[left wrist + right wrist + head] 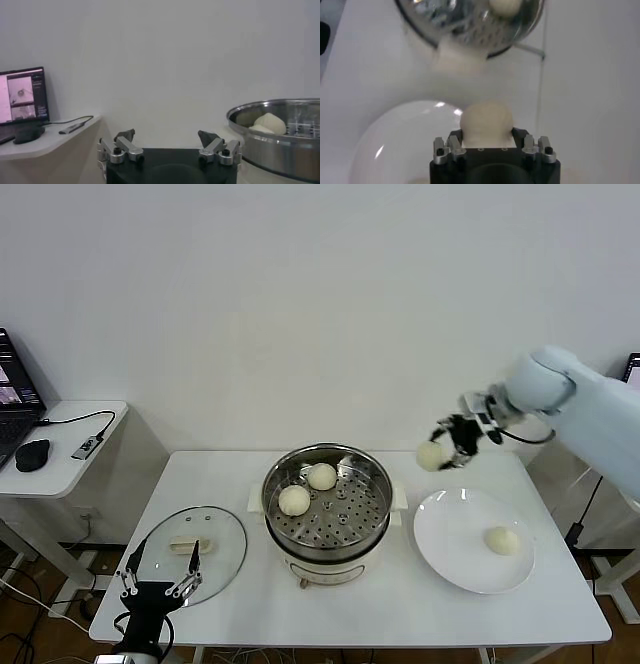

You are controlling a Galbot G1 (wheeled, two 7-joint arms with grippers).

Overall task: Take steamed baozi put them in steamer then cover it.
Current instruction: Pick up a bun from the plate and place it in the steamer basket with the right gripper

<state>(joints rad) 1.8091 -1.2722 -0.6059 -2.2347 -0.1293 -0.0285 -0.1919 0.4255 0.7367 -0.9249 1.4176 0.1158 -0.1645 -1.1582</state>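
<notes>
- Baozi held (432, 455): clamped in the right end effector (447, 446), raised above the table (400, 604) between the steamer (327, 502) and the white plate (473, 541).
- Two baozi (294, 500) (322, 476) rest on the perforated tray inside the steamer, toward its left rear.
- One baozi (501, 540) lies on the plate, right of the steamer.
- Cover (195, 543): flat on the table, left of the steamer.
- Left end effector (158, 579): fingers apart, near the cover's front edge, holding nothing.
</notes>
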